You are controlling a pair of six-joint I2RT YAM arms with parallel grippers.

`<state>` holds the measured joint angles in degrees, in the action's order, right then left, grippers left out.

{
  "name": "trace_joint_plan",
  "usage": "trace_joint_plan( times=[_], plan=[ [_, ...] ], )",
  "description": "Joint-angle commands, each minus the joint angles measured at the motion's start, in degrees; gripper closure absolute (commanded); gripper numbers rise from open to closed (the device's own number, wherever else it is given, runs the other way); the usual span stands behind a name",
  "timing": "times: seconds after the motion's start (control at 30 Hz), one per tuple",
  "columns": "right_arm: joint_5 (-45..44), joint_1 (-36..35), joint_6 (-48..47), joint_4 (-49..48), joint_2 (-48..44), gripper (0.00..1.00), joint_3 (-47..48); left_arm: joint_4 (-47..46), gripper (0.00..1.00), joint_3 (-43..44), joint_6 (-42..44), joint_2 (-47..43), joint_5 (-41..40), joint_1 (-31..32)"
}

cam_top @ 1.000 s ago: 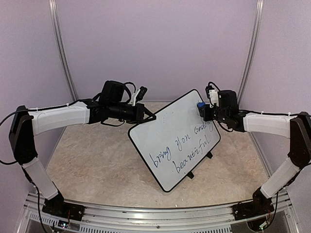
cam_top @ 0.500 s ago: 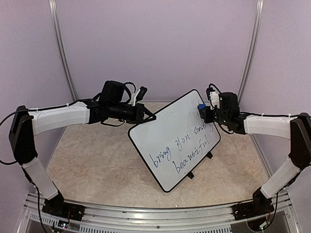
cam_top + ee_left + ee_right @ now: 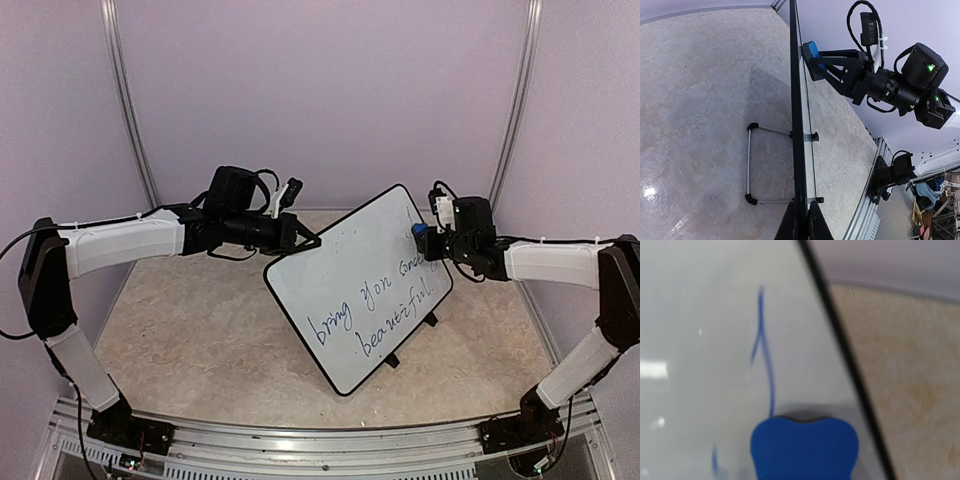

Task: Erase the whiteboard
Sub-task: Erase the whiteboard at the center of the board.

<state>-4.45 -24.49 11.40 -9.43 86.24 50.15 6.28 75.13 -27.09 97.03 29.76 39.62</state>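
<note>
The whiteboard (image 3: pixel 350 300) stands tilted on the table, with blue handwriting on its lower half. My left gripper (image 3: pixel 312 242) is shut on its upper left rim; in the left wrist view the fingertips (image 3: pixel 790 226) pinch the black rim (image 3: pixel 796 125), seen edge on. The right gripper (image 3: pixel 428 238) is shut on a blue eraser (image 3: pixel 419 230), which presses against the board near its right edge. In the right wrist view the eraser (image 3: pixel 804 447) lies flat on the white surface (image 3: pixel 705 340), just below a blue pen stroke (image 3: pixel 765 355). That gripper's fingers are hidden.
Two black clip feet (image 3: pixel 432 320) and a wire stand (image 3: pixel 749 165) prop the board on the beige table (image 3: pixel 200 330). An aluminium rail (image 3: pixel 320 440) runs along the near edge. Purple walls (image 3: pixel 320 100) close in the back and sides.
The right gripper has slid the eraser a little down and to the right along the board, over the end of the upper line of writing. The left arm and board have stayed still.
</note>
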Motion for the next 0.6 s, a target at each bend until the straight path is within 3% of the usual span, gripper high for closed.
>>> trace_joint_plan(
  times=[0.0,0.27,0.57],
  plan=[
    [2.33,1.0,-0.93,1.76,5.06,0.74,6.28,-2.24,1.0,0.17,5.29,-1.85,7.57,2.66],
    [5.19,1.46,-1.55,2.33,8.48,0.74,14.13,-2.08,1.0,0.12,5.47,-1.94,7.64,2.57],
    [8.14,1.48,-0.3,0.32,6.54,0.74,8.0,-2.23,1.0,0.19,5.38,-2.02,7.7,2.57]
  ],
)
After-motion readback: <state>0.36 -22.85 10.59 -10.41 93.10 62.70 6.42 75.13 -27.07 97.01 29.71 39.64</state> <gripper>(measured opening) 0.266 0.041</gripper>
